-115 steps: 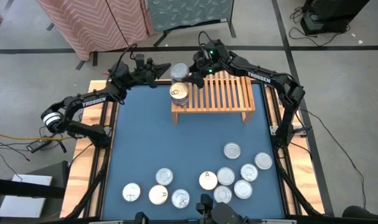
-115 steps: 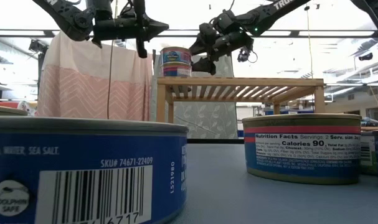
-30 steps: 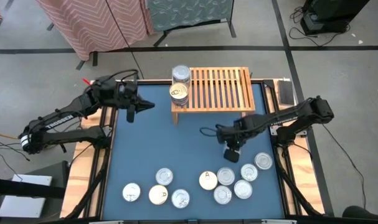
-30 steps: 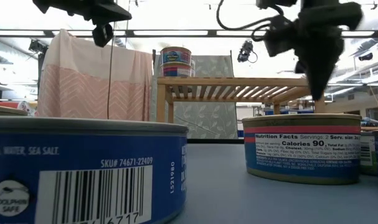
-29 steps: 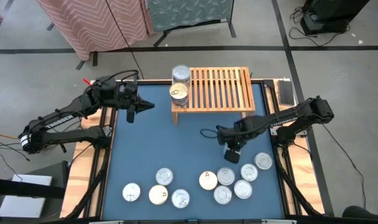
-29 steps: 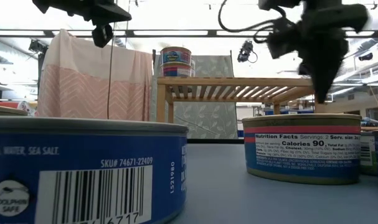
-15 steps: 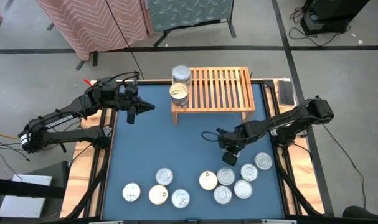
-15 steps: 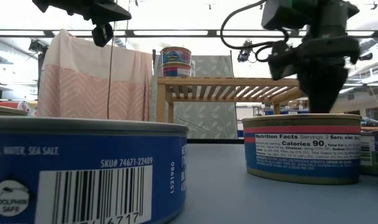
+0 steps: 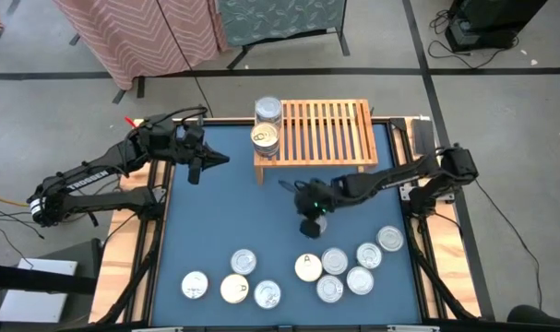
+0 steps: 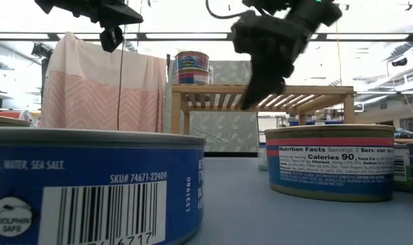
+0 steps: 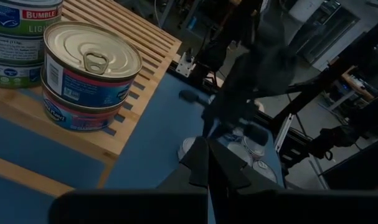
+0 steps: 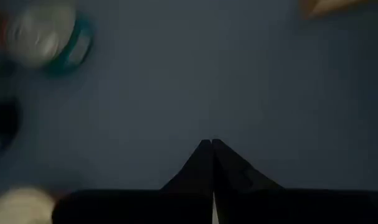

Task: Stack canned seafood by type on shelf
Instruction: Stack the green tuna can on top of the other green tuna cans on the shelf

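Right pincer (image 9: 313,224) pressed together, empty, over bare desk (image 9: 224,212); loose cans (image 9: 335,261) just nearside, shelf (image 9: 321,134) beyond. Left pincer (image 9: 195,169) likewise together, waiting. Risk: descending unopened, it would shove cans aside.

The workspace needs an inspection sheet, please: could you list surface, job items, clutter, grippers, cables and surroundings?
Surface: blue mat, wooden table edges showing.
Job's things: shelf at the far edge, two can stacks on its left end; loose cans clustered near the front.
Clutter: dark flat object on the right table edge.
Grippers: left gripper shut, empty, left of the shelf; right gripper shut, empty, over mid-mat.
Cables: cords on the floor, left.
Surroundings: pink patterned cloth behind the table.
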Available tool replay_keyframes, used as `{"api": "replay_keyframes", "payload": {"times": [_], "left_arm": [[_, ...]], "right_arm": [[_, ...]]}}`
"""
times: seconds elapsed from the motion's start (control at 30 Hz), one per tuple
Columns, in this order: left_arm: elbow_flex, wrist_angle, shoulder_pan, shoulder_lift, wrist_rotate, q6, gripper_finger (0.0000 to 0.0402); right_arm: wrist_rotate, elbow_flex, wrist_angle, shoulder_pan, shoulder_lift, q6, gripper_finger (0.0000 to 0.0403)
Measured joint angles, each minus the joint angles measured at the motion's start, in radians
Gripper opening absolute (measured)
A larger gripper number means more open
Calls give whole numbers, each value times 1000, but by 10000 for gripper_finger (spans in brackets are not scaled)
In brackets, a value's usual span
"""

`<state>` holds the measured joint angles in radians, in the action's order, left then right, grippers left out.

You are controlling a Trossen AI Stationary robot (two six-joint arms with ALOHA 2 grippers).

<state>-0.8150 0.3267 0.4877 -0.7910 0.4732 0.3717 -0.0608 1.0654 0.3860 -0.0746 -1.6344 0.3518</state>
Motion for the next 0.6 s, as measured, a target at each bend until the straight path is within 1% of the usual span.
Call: {"api": "replay_keyframes", "payload": {"times": [0.07,0.13,0.2,0.3,0.4,0.5,0.6], "left_arm": [[0,5,0,0,-6,-1,1],[0,37,0,0,-20,-11,1],[0,114,-5,0,-45,-68,1],[1,266,-32,-1,-108,-151,1],[2,355,-62,-1,-143,-158,1],[2,354,-99,-1,-146,-157,1],[2,327,-126,0,-149,-154,1]], "right_arm": [[-7,45,41,31,-3,-27,0],[16,93,65,56,3,-38,3],[37,144,123,72,22,-30,7],[69,175,278,72,52,1,3],[69,160,378,26,105,45,2],[42,102,437,-43,137,133,1],[-11,27,430,-97,121,247,1]]}}
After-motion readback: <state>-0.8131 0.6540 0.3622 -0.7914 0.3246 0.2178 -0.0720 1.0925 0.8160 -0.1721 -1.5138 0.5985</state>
